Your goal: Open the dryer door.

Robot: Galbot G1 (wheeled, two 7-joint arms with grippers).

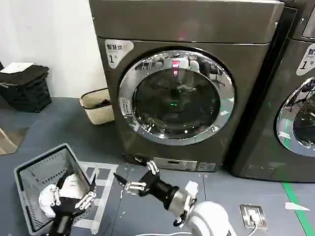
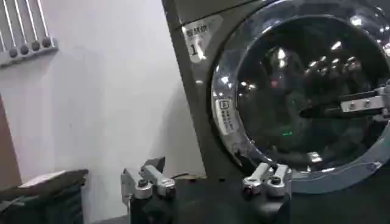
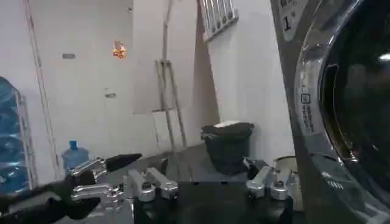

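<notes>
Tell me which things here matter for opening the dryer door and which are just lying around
Part of the job:
- dryer door, shut
- right gripper, fingers open, low in front of the machine
- left gripper, fingers open, over the grey basket

Just lying about:
- grey laundry basket with white cloth
- beige basket by the wall
- black crate
- second machine

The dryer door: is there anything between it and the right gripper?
Nothing visible stands between them. The right gripper is open, low in front of the machine, with bare floor between it and the closed dryer door. The laundry basket sits off to the left, under the left gripper.
</notes>
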